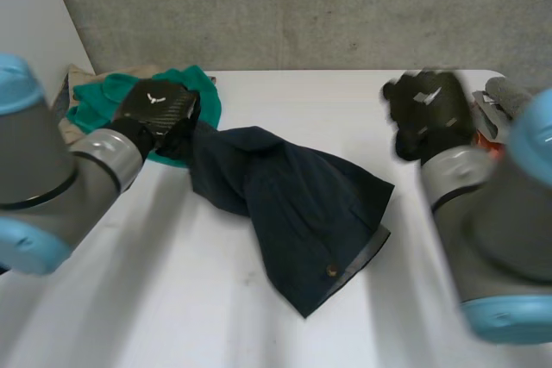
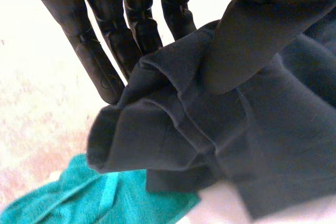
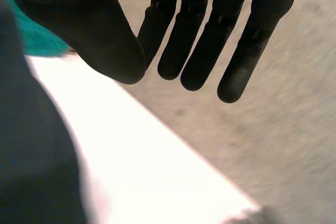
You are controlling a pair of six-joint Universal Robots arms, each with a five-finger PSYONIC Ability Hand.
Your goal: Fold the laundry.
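Draping from left hand [image 1: 160,109], navy garment [image 1: 297,200].

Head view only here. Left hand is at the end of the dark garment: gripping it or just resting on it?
Observer: Gripping. In the left wrist view the left hand presses its thumb on a bunched, seamed edge of the dark garment, pinching it against the fingers.
Operator: Anything else caught in that grip?
Observer: No. The teal cloth lies beneath the bunch, away from the fingers. I can't tell whether it touches the garment.
Operator: Can't read the right hand from here. Is it holding anything?
Observer: No. The right wrist view shows the right hand with straight fingers and nothing between them and the thumb.
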